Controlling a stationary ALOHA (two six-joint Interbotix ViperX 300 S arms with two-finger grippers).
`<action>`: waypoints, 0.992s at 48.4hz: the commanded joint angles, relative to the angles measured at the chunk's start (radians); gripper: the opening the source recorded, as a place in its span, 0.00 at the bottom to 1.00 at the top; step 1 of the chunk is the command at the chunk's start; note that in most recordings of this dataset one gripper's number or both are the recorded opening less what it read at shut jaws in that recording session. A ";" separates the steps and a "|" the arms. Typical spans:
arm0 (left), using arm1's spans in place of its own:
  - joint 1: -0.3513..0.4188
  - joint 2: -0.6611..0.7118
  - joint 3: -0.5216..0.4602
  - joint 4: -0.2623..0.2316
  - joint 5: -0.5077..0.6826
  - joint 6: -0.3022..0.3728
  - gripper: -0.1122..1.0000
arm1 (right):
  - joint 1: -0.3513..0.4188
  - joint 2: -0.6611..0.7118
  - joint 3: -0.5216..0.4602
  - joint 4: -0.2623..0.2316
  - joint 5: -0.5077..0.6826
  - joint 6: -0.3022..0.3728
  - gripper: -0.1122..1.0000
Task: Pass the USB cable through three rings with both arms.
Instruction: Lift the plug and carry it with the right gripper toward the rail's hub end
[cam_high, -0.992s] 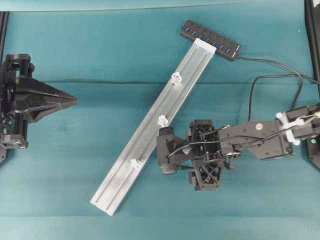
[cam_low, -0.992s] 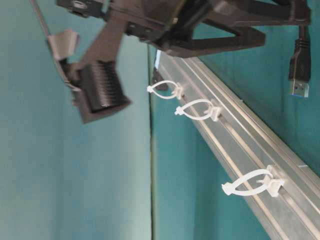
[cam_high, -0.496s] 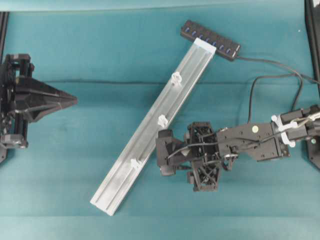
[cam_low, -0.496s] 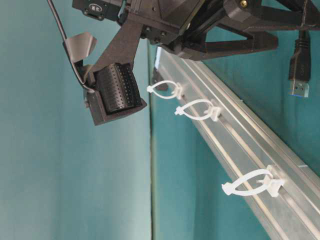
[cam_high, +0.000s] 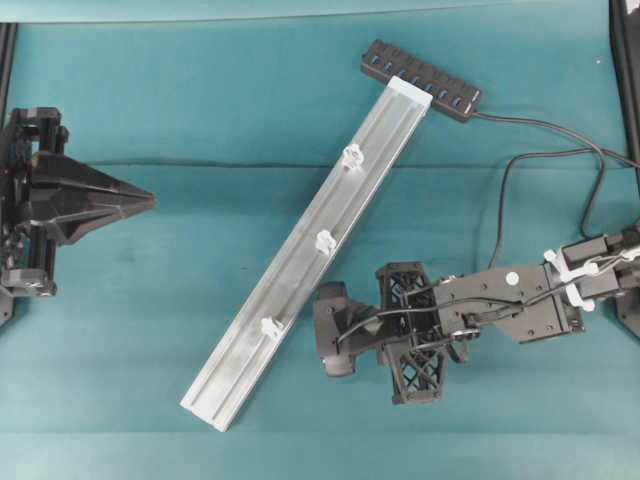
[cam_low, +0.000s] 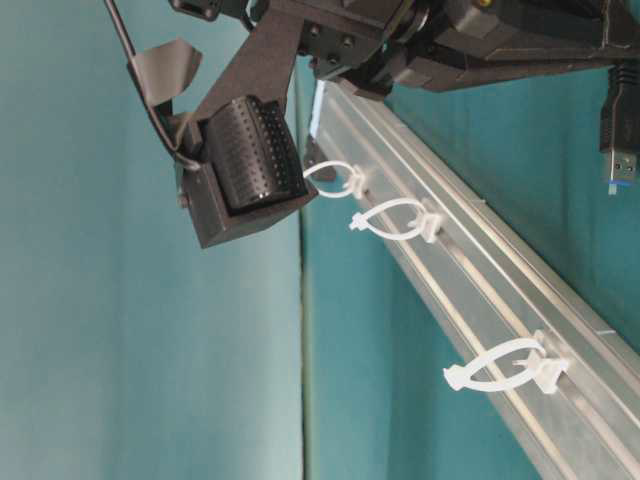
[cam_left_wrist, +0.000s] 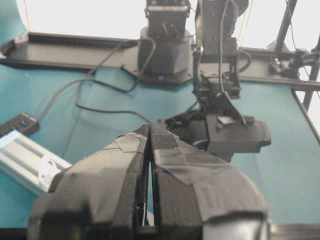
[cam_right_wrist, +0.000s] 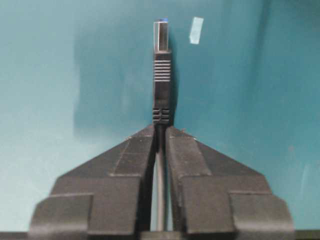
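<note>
Right gripper (cam_right_wrist: 160, 131): jaws closed on the cable (cam_right_wrist: 160, 95) just behind the plug; plug sticks out past the tips, pointing toward the top of the right wrist frame. In the overhead view the gripper sits at lower centre, right of the rail (cam_high: 300, 260), apart from it. Left gripper (cam_high: 140, 203): shut, empty, parked at the left edge.

Risks, as I judge them:
- Grip is narrow, on the strain relief only; plug could pivot or slip when pushed against a ring.
- Rings (cam_low: 395, 217) are small loops standing off the rail; a misaligned plug would catch the rim and bend it aside.
- Cable slack loops at upper right of the overhead view; it may drag.

Nearby: hub (cam_high: 420, 80) at the rail's top end. Nothing lies between plug and rings.
</note>
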 joint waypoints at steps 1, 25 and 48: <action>0.000 0.003 -0.020 0.002 -0.005 0.000 0.11 | 0.000 0.031 0.005 0.003 0.011 0.011 0.18; 0.003 -0.008 -0.021 0.002 -0.002 -0.003 0.11 | -0.060 -0.124 -0.054 -0.003 0.133 -0.043 0.18; 0.000 -0.044 -0.026 0.002 0.044 -0.008 0.11 | -0.259 -0.344 -0.199 -0.003 0.509 -0.328 0.18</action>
